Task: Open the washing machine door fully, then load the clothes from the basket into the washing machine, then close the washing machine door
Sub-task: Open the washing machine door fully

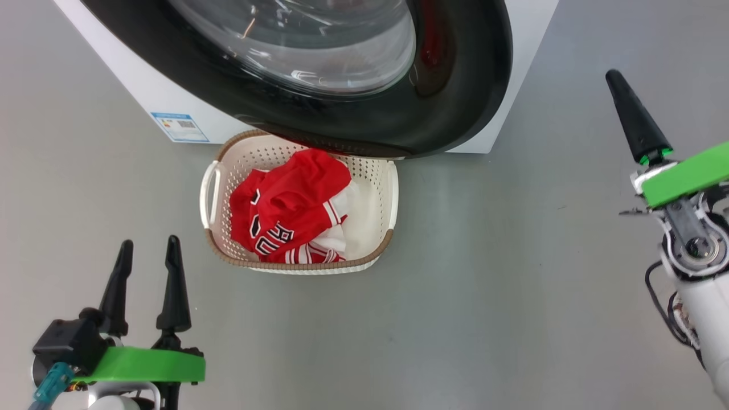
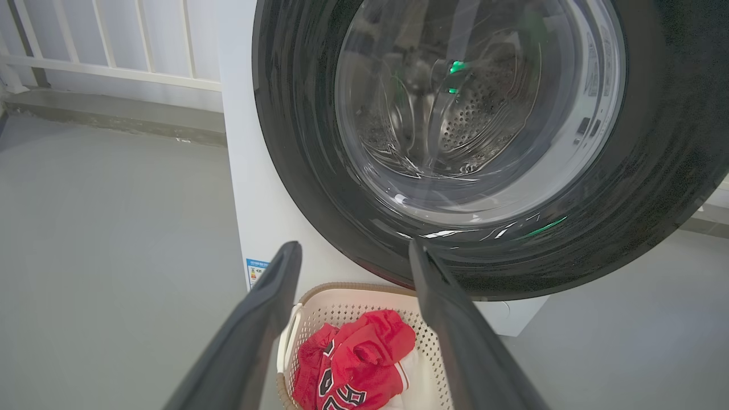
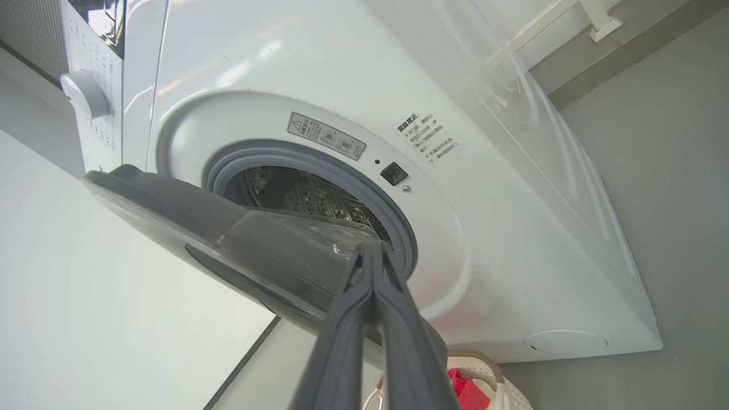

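Under one door point(image 1: 461, 85) sits one basket point(image 1: 392, 196) — one jersey point(image 1: 296, 196) inside.

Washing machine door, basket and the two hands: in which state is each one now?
washing machine door, partly open, over the basket's far rim
basket, upright, holds red jersey
left hand, open, empty
right hand, shut, empty

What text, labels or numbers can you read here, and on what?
"温馨提示:" heads the printed note on the big white washing machine front; the lines under it are too small to read.
Grey warning label with a red triangle, same front: too small.
Blue sticker at the machine's lower corner: too small.
Dark lettering on the bright red jersey: folded, unreadable.
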`<state>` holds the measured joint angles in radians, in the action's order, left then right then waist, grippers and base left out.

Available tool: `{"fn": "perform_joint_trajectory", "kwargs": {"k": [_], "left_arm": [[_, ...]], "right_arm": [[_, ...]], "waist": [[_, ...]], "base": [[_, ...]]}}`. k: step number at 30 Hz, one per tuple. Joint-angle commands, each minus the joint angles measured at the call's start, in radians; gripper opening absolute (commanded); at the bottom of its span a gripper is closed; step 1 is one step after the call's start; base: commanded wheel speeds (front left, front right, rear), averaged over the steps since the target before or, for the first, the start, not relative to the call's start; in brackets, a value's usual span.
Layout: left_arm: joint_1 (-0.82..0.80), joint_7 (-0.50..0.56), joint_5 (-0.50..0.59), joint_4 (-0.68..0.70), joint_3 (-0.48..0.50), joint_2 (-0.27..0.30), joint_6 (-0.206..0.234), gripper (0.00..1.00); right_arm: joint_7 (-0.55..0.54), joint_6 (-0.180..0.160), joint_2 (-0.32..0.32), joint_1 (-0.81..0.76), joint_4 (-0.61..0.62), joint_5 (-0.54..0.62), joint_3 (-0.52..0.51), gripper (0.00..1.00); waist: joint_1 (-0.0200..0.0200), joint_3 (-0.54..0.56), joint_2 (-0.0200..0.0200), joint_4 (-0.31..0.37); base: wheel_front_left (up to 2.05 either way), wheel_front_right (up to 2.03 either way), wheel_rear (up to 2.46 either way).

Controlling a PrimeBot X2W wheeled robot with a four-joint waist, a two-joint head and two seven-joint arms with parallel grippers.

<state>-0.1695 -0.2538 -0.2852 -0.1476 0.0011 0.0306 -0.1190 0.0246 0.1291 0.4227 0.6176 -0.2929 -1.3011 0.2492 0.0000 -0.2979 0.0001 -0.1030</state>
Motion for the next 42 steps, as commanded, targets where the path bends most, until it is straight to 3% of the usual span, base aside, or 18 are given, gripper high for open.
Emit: {"fn": "perform_joint_trajectory", "kwargs": {"k": [1, 14, 24, 42], "left_arm": [[-0.027, -0.008, -0.005, 0.021, 0.029, 0.020, -0.002, 1.00], [-0.053, -0.008, -0.013, 0.029, 0.018, 0.020, -0.002, 1.00], [-0.058, -0.008, -0.020, 0.036, 0.017, 0.020, 0.001, 1.00], [-0.076, -0.008, -0.042, 0.039, -0.002, 0.020, 0.010, 1.00]], "right_arm": [[-0.023, 0.002, 0.013, 0.023, 0.013, -0.041, 0.006, 0.00], [-0.265, 0.002, 0.025, 0.220, -0.101, -0.267, 0.004, 0.00], [-0.407, 0.002, 0.022, 0.319, -0.196, -0.344, 0.000, 0.00], [-0.534, 0.002, 0.009, 0.409, -0.277, -0.369, 0.010, 0.00]], "waist": [[0.0000, -0.005, -0.0001, -0.002], [0.0000, -0.055, -0.0001, -0.022], [0.0000, -0.084, -0.0001, -0.051], [0.0000, -0.129, -0.0001, -0.093]], "base": [[0.00, 0.00, 0.00], [0.00, 0.00, 0.00], [0.00, 0.00, 0.00], [0.00, 0.00, 0.00]]}}
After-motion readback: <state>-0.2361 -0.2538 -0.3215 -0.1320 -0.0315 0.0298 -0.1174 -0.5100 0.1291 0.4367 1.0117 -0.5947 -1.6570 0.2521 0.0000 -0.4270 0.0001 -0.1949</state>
